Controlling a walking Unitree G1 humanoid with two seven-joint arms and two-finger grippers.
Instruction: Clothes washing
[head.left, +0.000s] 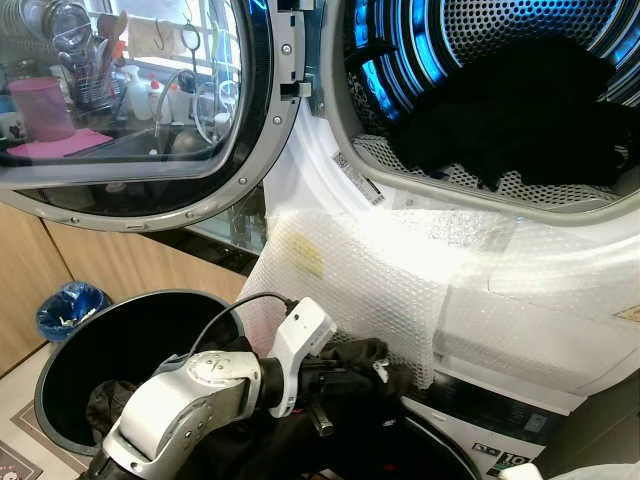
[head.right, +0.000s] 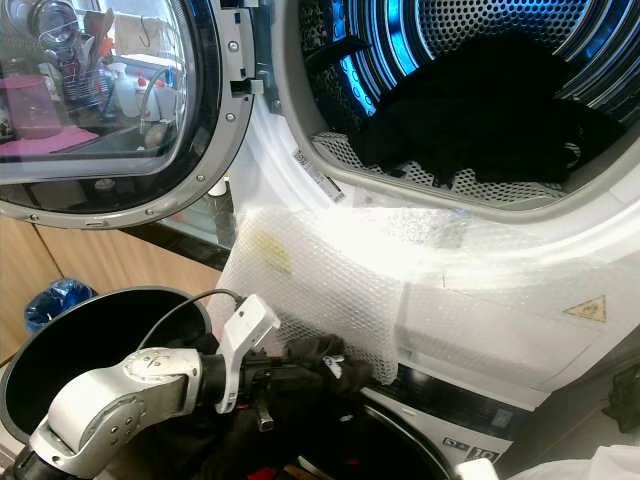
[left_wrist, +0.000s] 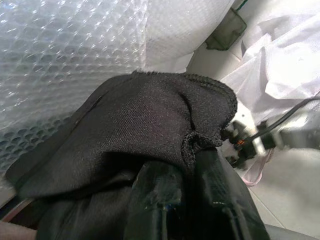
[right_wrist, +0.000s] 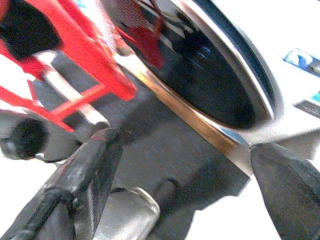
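A black knitted-looking garment with a ribbed, stitched hem, bunched and folded over itself, matte and dark against the clear bubble wrap sheet taped over the white front of the washing machine. Draped over and around the left gripper, covering only the tips of the two long black fingers, which sit clamped together on the cloth in the left wrist view. Held just below the drum opening, at about 6 o'clock from the open drum mouth and touching or just beside the lower edge of the bubble wrap. More of the same dark fabric hanging down at 6 o'clock from the gripper. A heap of black clothes already lying inside the perforated steel drum lit blue, at about 1 o'clock from the gripper. Round glass washer door with a silver rim swung wide at 10 o'clock. Round black laundry basket at 8 o'clock, some dark cloth inside it. Right gripper with fingers spread apart, grasping nothing, near a dark glass panel and a red frame.
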